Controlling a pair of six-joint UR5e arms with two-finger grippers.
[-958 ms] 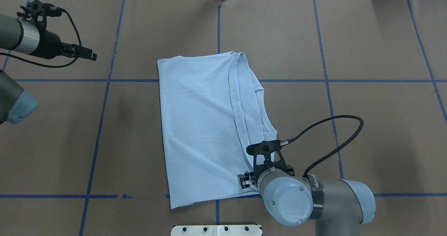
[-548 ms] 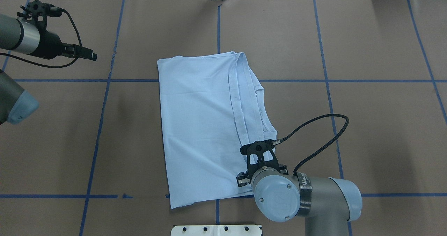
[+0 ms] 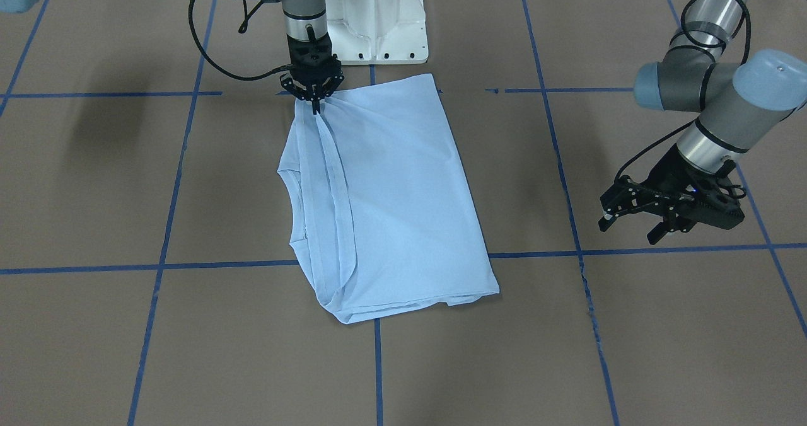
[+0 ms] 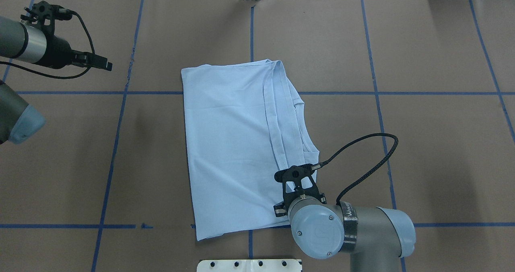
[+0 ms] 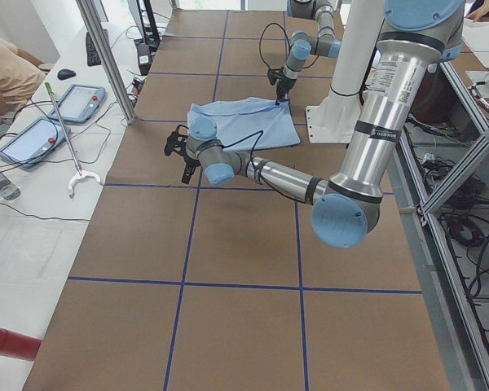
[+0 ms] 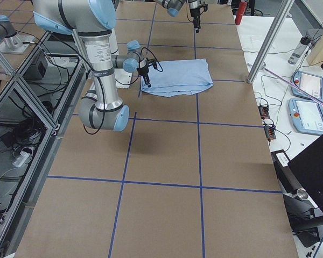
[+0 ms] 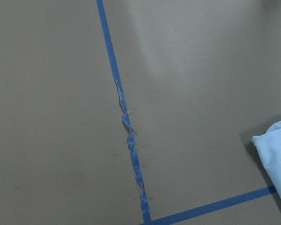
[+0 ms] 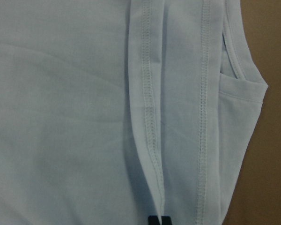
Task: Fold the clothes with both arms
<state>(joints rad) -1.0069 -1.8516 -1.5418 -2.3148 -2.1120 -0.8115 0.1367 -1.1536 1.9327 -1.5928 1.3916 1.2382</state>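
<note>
Blue cotton, folded once already: the shirt lies flat in the middle of the table. Its long axis runs from the robot's side straight out to the far edge. The smooth fold faces the robot's left; the stitched hem and loose layered edges face its right.

The right gripper is down on the near right corner, jaws pinched shut on the hem, and the cloth rises in a small peak under it. The left gripper hangs well apart on the other side, jaws spread, holding nothing.

By my reading this is the grab for the next fold. One corner alone will drag the cloth askew. So the left gripper needs to come in and take a matching corner, then both carry their edge across together, low and level, keeping the layers stacked.
</note>
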